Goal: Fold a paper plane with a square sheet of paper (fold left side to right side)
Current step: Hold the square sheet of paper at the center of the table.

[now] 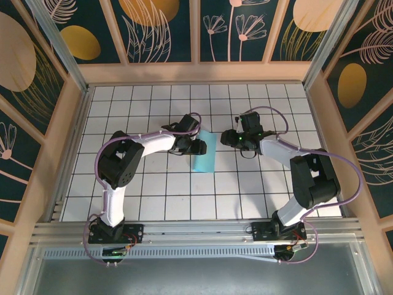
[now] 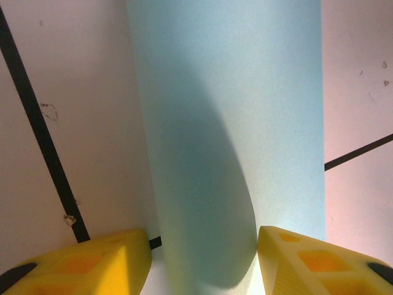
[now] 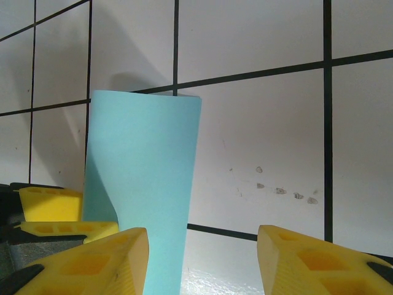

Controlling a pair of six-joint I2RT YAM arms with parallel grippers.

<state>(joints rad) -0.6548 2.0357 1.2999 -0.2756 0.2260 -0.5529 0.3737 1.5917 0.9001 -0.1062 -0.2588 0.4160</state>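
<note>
Near the middle of the white grid table (image 1: 153, 190): the square sheet of paper (image 1: 204, 155), light blue, bent over into a tall thin strip. Rests with one part flat on the table and the other part rising over it in a soft curve (no sharp crease to see there). Sits between the two pincers.

Left pincer (image 2: 202, 270) right at the paper, low down. Stands with its yellow fingers (image 2: 86, 264) apart. Has the curved blue bend in the gap, close up against both fingers, with a dark shadow under the curve.

Right pincer (image 3: 202, 264) near the paper, over the white tiles. Stands with its fingers apart too, holding nothing. Has the near end of the paper close by one finger, the rest of the gap over bare table. From this wrist, more to see: the left pincer's yellow fingers at the paper's edge, black grid lines, and a few small scuffs (image 3: 282, 190) on a tile beside the paper.
</note>
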